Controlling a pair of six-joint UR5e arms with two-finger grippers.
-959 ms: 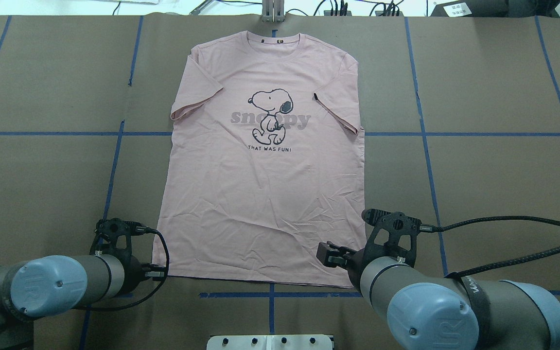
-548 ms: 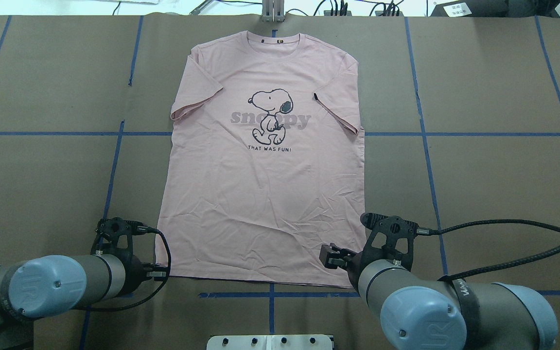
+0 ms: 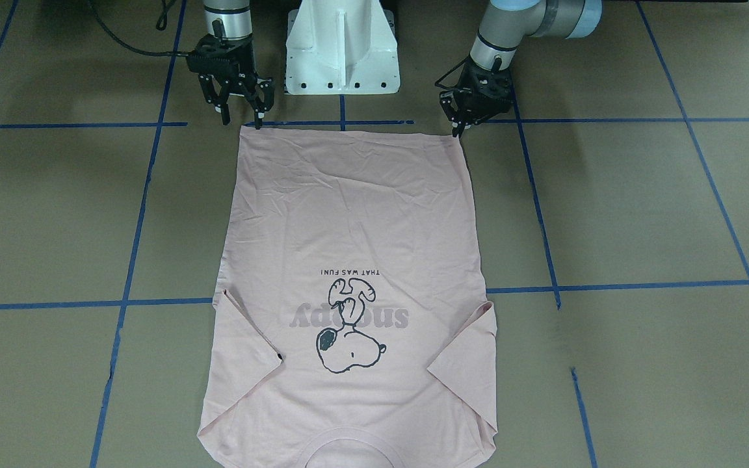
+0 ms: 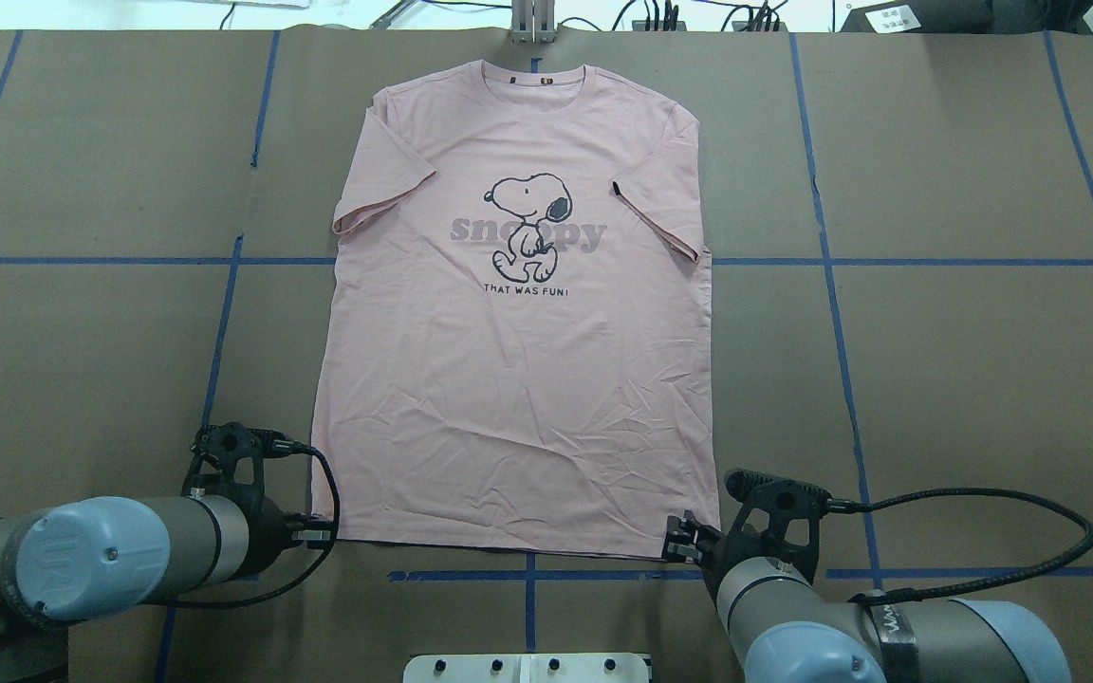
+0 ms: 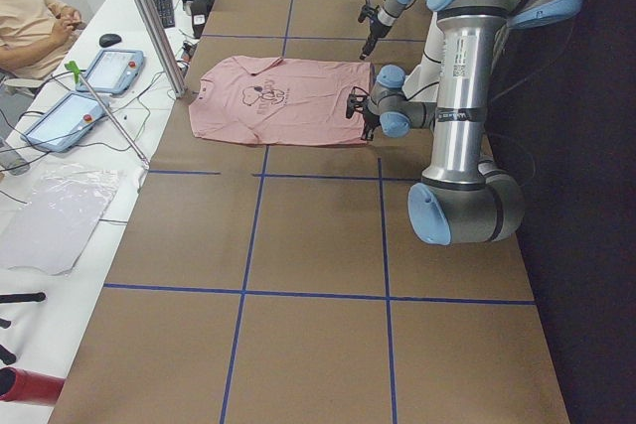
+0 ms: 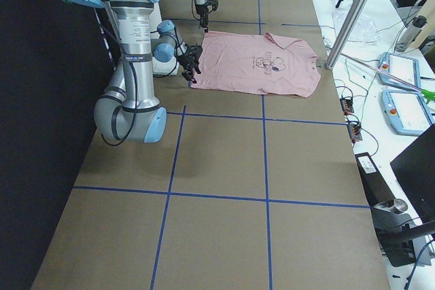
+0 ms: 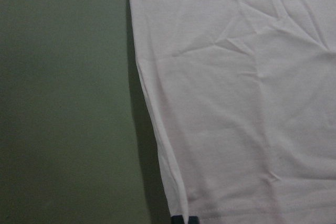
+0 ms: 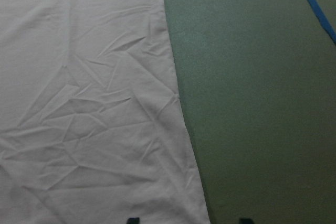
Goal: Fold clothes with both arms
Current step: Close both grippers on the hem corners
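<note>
A pale pink T-shirt (image 4: 518, 379) with a black cartoon dog print lies flat, collar far from me and both sleeves folded inward. My right gripper (image 3: 242, 121) hangs open over the hem's right corner (image 4: 703, 550). Its two fingertips (image 8: 133, 220) show spread in the right wrist view. My left gripper (image 3: 458, 130) sits low at the hem's left corner (image 4: 319, 539). Its fingertips (image 7: 184, 219) show as one dark block touching the cloth's corner. Cloth is pinched there.
Blue tape lines (image 4: 831, 285) grid the brown table. The white pedestal base (image 3: 342, 45) stands just behind the hem. The right arm's black cable (image 4: 983, 498) loops over the table. A person (image 5: 30, 17), tablets and a metal pole (image 5: 149, 17) are at the far edge.
My right gripper has drawn back from over the shirt's lower part to the hem's right corner. My left gripper crept right, and the hem's left corner shifted slightly right with it.
</note>
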